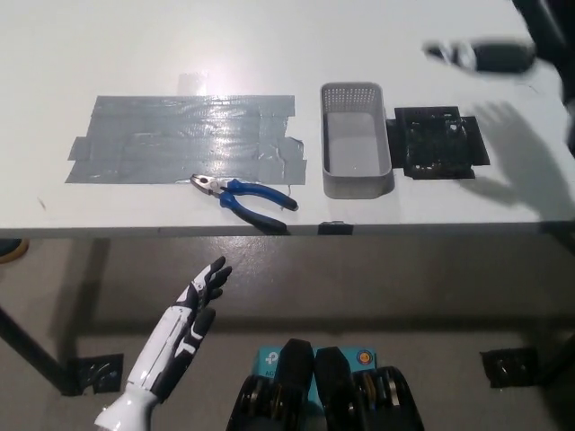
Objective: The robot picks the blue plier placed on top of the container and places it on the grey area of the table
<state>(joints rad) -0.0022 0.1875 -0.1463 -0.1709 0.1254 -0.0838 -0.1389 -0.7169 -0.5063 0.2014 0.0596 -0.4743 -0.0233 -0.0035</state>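
From my remote station, nearest the camera, the white left hand hangs below the table's front edge, over the grey-brown floor, fingers straight and slightly spread, holding nothing. Dark table legs and a black foot bracket show at lower left, another bracket at lower right.

The white table runs the full width of my view, its front edge a straight line across the middle. Just behind that edge lies the blue plier, flat on the tabletop, its metal jaws pointing left and resting at the lower border of the grey area, its blue handles trailing right onto bare white surface. The grey area is a patch of overlapping shiny tape strips with ragged ends, catching glare from a light overhead.

Right of the tape, apart from the plier, stands the container, a grey rectangular basket with perforated walls; I see nothing inside it. Just beside it to the right lies a black square mat.

Farthest off, at upper right, the black right hand is a motion-blurred streak above the table, casting a spread-fingered shadow near the mat. I see nothing in it; I cannot tell how far open it is.
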